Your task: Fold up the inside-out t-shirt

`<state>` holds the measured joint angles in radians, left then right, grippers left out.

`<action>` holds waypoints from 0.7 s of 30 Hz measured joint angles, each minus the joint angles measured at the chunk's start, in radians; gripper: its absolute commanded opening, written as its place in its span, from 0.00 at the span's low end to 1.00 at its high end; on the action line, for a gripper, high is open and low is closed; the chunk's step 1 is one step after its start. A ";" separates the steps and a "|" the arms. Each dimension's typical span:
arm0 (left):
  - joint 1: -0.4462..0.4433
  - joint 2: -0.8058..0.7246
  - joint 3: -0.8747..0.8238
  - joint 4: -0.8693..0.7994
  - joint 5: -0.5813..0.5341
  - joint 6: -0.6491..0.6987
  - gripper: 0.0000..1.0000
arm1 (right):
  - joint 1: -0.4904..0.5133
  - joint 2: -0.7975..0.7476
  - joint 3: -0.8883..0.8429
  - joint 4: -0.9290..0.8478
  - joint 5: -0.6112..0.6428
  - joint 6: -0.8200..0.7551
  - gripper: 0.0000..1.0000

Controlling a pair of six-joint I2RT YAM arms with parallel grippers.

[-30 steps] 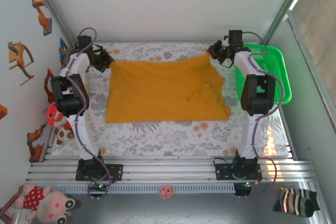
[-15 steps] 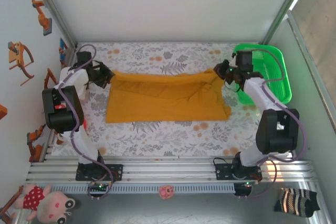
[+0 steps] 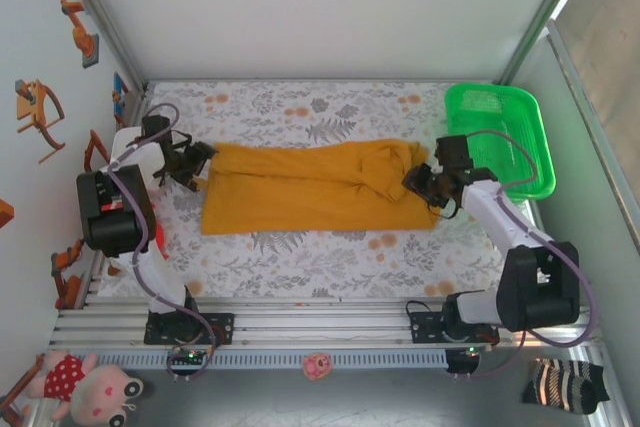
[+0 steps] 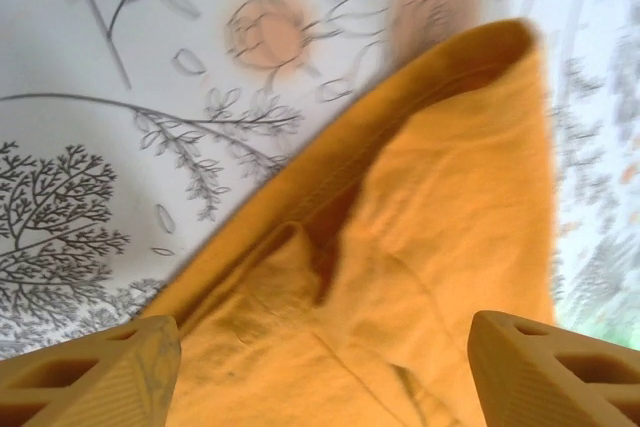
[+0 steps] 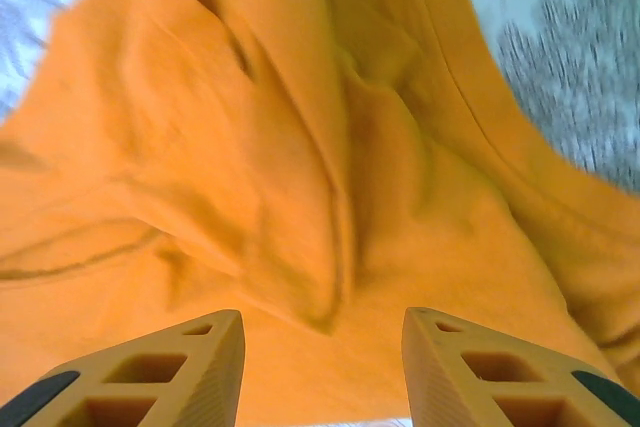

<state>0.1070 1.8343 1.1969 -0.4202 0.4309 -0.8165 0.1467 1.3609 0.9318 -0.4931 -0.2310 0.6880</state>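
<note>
The inside-out t-shirt (image 3: 310,187), mustard yellow, lies as a wide flat band across the middle of the flowered table, with bunched folds at its right end. My left gripper (image 3: 196,164) is at the shirt's left edge. In the left wrist view its fingers (image 4: 90,372) stand wide apart over the yellow cloth (image 4: 430,247), so the left gripper (image 4: 320,377) is open and holds nothing. My right gripper (image 3: 422,185) is low at the shirt's right end. In the right wrist view the gripper (image 5: 322,367) is open just above the creased fabric (image 5: 300,147).
A green plastic basket (image 3: 500,137) stands at the back right, close behind the right arm. The flowered table cover (image 3: 330,247) is bare in front of the shirt. Stuffed toys (image 3: 90,382) and a striped sock (image 3: 565,384) lie beyond the near rail.
Both grippers carried the shirt's far edge toward the near side, folding it into a narrower band. Both were shut on the cloth and have now opened and let it go.
</note>
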 measured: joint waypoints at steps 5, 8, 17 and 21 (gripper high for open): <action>-0.026 -0.026 0.111 -0.006 0.009 0.000 0.77 | 0.000 0.183 0.265 -0.031 -0.008 -0.098 0.45; -0.064 0.000 0.191 -0.002 0.022 -0.002 0.78 | 0.000 0.333 0.388 -0.042 -0.028 -0.137 0.44; -0.126 0.157 0.267 -0.008 0.040 0.003 0.78 | 0.014 0.601 0.542 -0.078 -0.041 -0.167 0.42; -0.125 0.185 0.242 -0.010 0.034 0.012 0.78 | 0.022 0.635 0.578 -0.084 -0.042 -0.167 0.38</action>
<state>-0.0181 2.0193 1.4387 -0.4305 0.4644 -0.8043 0.1684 1.9957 1.5093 -0.5770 -0.2726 0.5213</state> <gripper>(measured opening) 0.778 0.393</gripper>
